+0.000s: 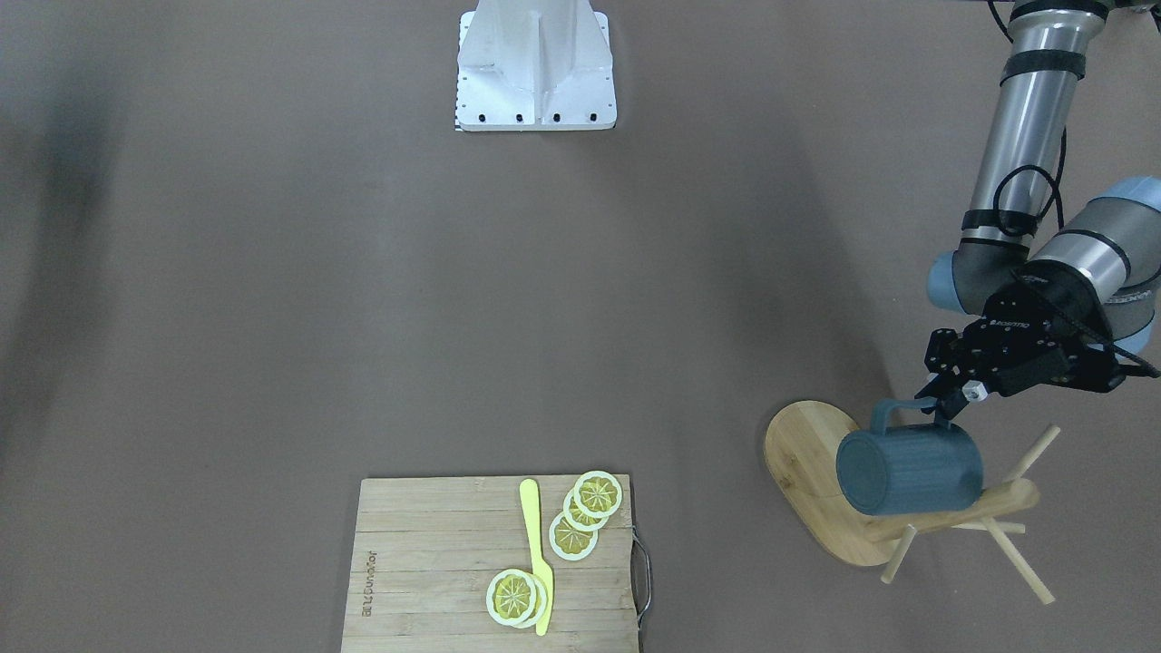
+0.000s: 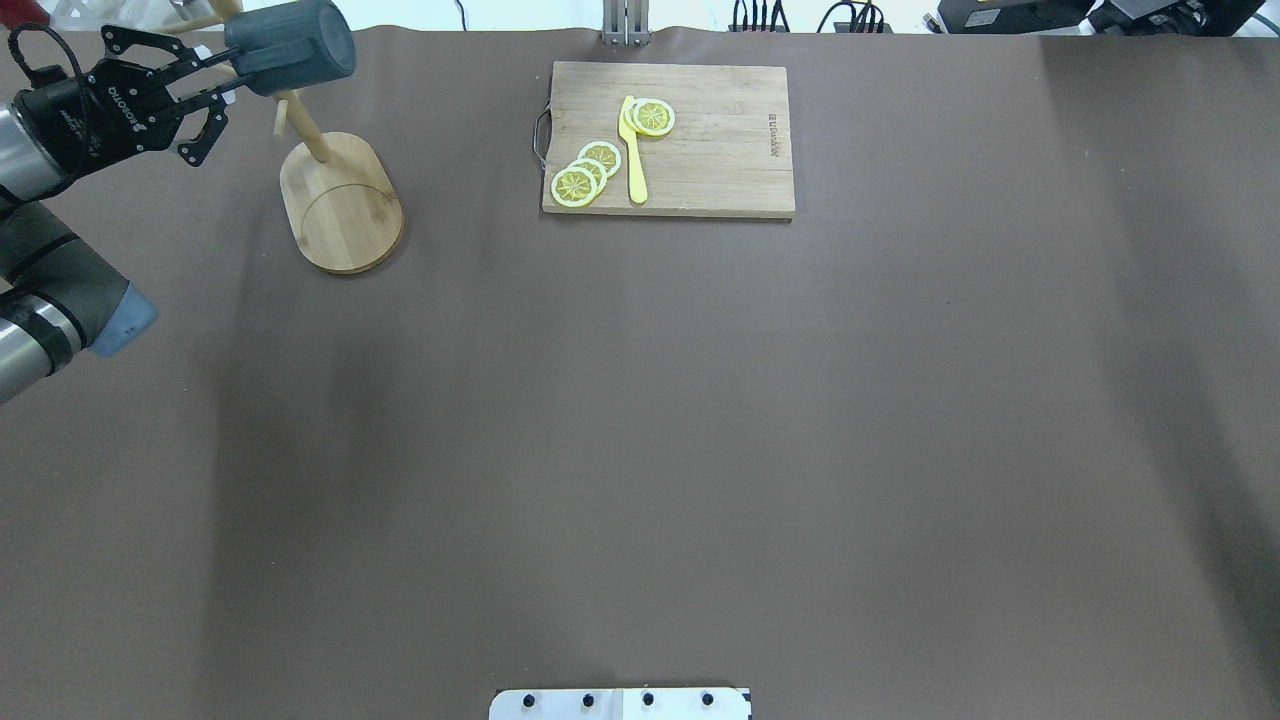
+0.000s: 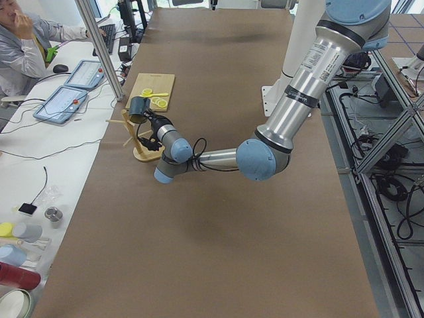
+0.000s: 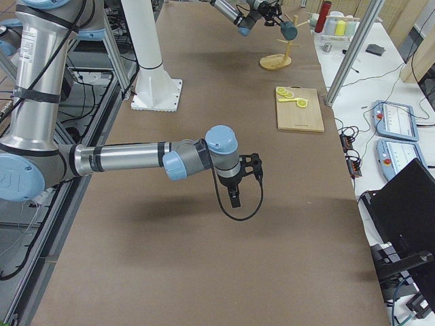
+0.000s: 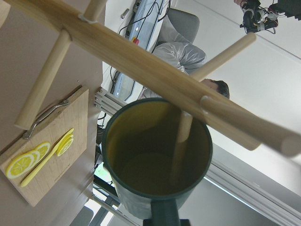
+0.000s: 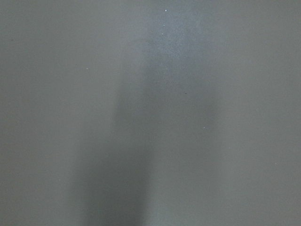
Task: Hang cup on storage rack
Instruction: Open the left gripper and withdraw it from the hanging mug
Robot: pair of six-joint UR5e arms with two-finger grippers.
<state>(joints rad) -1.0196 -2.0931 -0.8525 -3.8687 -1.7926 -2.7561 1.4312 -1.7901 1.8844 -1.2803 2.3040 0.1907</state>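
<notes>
The slate-blue cup [image 1: 907, 472] lies on its side in the air beside the top of the bamboo storage rack [image 1: 807, 472]. My left gripper [image 1: 946, 410] is shut on its handle. The overhead view shows the cup [image 2: 290, 45] above the rack's post [image 2: 305, 135], with the left gripper [image 2: 222, 88] on its left. In the left wrist view the cup's olive inside [image 5: 150, 155] faces the camera. One peg [image 5: 181, 141] reaches into its mouth, and the post [image 5: 155, 70] crosses in front. My right gripper [image 4: 234, 190] hangs over bare table; it is open.
A slatted wooden cutting board [image 2: 700, 150] with lemon slices [image 2: 585, 172] and a yellow knife [image 2: 632, 150] lies at the table's far edge, right of the rack. The robot's base [image 1: 535, 68] is at the middle of the near edge. An operator's desk stands beyond the far edge.
</notes>
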